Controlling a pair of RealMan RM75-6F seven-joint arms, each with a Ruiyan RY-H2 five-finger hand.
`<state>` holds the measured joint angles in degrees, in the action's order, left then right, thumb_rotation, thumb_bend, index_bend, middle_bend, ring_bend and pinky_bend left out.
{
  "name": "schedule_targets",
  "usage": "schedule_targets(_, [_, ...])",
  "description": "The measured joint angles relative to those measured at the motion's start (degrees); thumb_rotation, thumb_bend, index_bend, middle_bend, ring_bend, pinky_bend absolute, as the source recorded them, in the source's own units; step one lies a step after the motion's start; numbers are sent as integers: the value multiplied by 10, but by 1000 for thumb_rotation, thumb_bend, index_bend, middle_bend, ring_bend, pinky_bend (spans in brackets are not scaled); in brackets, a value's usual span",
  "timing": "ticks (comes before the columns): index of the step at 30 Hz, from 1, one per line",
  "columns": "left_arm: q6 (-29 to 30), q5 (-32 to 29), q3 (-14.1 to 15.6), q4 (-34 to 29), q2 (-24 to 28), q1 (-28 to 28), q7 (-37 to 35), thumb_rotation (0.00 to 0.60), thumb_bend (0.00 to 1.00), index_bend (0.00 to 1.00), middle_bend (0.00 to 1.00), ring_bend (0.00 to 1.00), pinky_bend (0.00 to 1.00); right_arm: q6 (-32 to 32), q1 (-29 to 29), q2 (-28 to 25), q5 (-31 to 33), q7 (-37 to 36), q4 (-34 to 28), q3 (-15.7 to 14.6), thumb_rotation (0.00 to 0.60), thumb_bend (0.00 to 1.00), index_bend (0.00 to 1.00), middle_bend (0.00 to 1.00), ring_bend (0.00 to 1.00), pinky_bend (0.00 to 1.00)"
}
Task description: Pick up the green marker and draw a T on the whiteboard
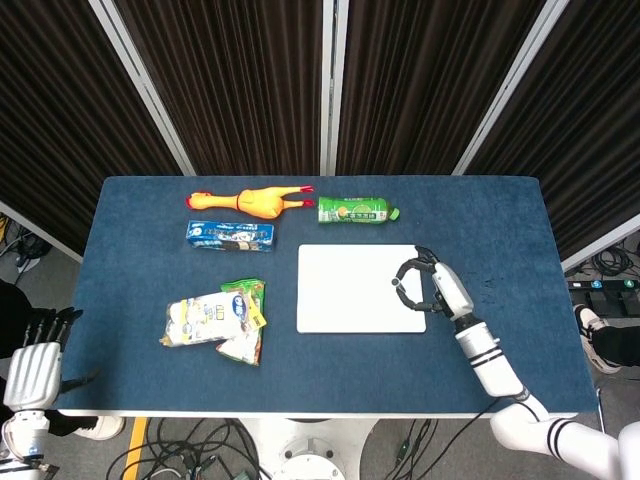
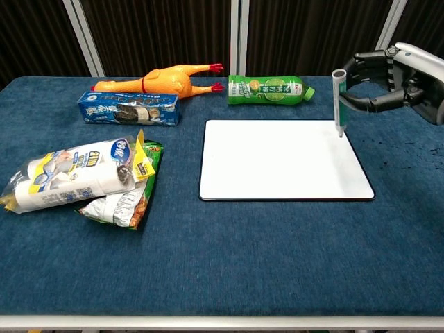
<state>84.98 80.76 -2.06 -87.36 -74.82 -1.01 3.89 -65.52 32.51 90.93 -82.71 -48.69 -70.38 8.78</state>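
The green marker (image 2: 338,104) stands upright, its tip down over the right part of the whiteboard (image 2: 277,163). My right hand (image 2: 399,73) holds it near the cap end, fingers curled around it. From the head view the marker (image 1: 399,282) shows end-on over the right part of the whiteboard (image 1: 350,290), with the right hand (image 1: 435,285) above the board's right edge. Whether the tip touches the board I cannot tell. My left hand (image 1: 30,365) hangs off the table's near left corner, fingers straight and empty.
A yellow rubber chicken (image 2: 166,78) and a green bottle (image 2: 267,89) lie along the far side. A blue cookie box (image 2: 128,109) sits left of the board. A pack of white rolls lies on a snack bag at the left. The blue tablecloth (image 2: 243,257) covers the table.
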Motion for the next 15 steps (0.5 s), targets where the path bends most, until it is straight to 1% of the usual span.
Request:
schedule_targets(4, [3, 1, 1, 3, 1, 3, -7, 600, 0, 143, 102, 44, 0, 18, 8, 45, 32, -10, -5, 20, 600, 464, 711, 608, 331, 88])
schedule_targets(8, [2, 1, 2, 7, 1, 5, -15, 600, 0, 143, 102, 44, 0, 44, 18, 91, 60, -18, 9, 37, 600, 503, 711, 608, 331, 89])
schedule_targets(12, [1, 1, 3, 11, 0, 6, -23, 600, 0, 143, 102, 44, 0, 57, 27, 133, 78, -17, 44, 49, 600, 541, 711, 608, 335, 91])
schedule_targets(15, [1, 0, 3, 16, -1, 7, -27, 600, 0, 143, 102, 44, 0, 62, 32, 159, 87, -12, 74, 57, 600, 550, 711, 608, 335, 91])
